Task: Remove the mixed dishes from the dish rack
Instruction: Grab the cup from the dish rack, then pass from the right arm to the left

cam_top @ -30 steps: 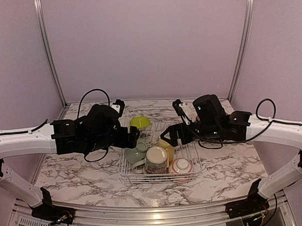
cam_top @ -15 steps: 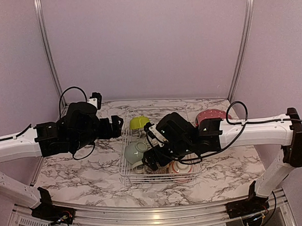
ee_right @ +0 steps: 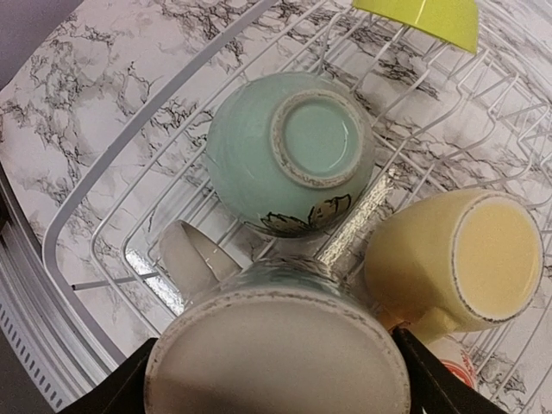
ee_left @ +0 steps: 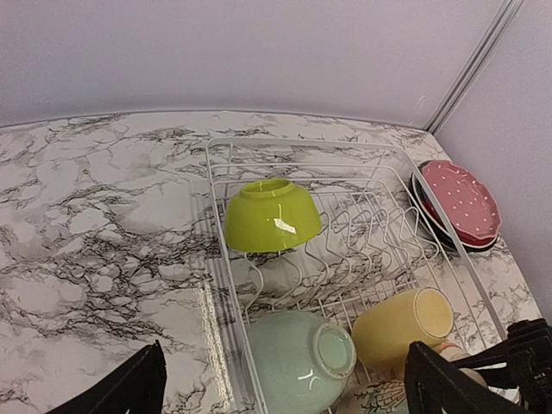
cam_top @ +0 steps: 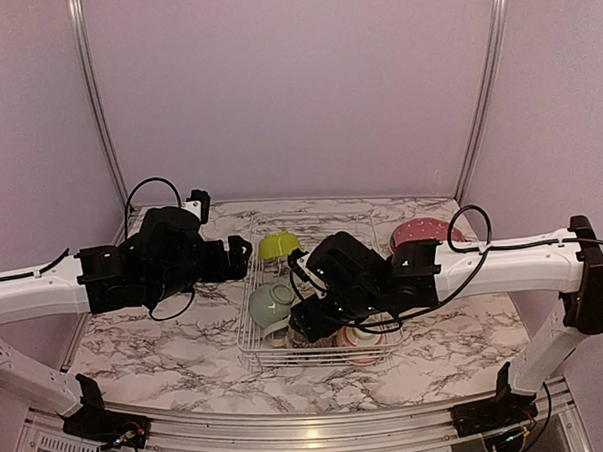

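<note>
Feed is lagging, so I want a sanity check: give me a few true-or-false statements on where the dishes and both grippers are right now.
1. The lime bowl sits upside down in the dish rack. True.
2. The red plate is in the dish rack. False: it lies outside it, on a black plate.
3. The left gripper holds the pale-green bowl. False: it is open and empty.
4. The right gripper straddles the cream mug. True.

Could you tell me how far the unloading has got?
Done: a red dotted plate on a black plate sits outside the white wire rack. In hand: the right gripper straddles the cream patterned mug. Left inside: lime bowl, pale-green bowl, yellow mug, red-patterned bowl.
</note>
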Tool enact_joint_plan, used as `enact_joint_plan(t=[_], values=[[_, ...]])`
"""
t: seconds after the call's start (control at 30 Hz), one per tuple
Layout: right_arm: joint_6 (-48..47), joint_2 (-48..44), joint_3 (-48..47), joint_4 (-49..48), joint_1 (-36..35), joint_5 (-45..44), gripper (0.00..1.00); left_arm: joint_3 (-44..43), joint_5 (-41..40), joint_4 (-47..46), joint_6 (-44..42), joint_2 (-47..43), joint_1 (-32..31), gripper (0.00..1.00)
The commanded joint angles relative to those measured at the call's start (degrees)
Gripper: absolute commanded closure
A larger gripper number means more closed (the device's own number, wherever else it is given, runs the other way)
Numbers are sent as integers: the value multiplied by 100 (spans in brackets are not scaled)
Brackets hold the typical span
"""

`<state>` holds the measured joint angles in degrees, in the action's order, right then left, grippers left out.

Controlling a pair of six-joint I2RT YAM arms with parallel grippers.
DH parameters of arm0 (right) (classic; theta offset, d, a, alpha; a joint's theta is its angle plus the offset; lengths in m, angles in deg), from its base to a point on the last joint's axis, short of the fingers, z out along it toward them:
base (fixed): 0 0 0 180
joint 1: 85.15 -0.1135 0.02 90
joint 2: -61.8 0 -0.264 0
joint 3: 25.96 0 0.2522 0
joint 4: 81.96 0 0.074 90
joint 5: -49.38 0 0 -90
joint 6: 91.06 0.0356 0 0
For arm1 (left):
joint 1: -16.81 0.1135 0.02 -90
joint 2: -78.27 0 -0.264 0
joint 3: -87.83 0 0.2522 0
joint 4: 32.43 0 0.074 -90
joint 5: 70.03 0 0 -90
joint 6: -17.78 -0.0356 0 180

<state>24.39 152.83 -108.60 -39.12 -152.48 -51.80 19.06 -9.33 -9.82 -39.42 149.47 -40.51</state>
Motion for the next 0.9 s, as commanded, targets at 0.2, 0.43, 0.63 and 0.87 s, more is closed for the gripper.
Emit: enact_joint_plan(t=[0.2, 0.43, 0.63, 0.87], values=[[-35, -174, -164, -190, -52, -474, 57, -59, 161, -172, 52, 90, 62, 1], [-1, -660, -127, -806, -16, -584, 74, -85, 89, -109, 40, -4, 62, 1], [107, -1028, -80, -1328, 287, -126, 87, -29, -76, -13, 55, -256, 63, 1], [823, -1741, 458, -2339, 985, 564, 97, 118, 112, -215, 83, -499, 67, 1]])
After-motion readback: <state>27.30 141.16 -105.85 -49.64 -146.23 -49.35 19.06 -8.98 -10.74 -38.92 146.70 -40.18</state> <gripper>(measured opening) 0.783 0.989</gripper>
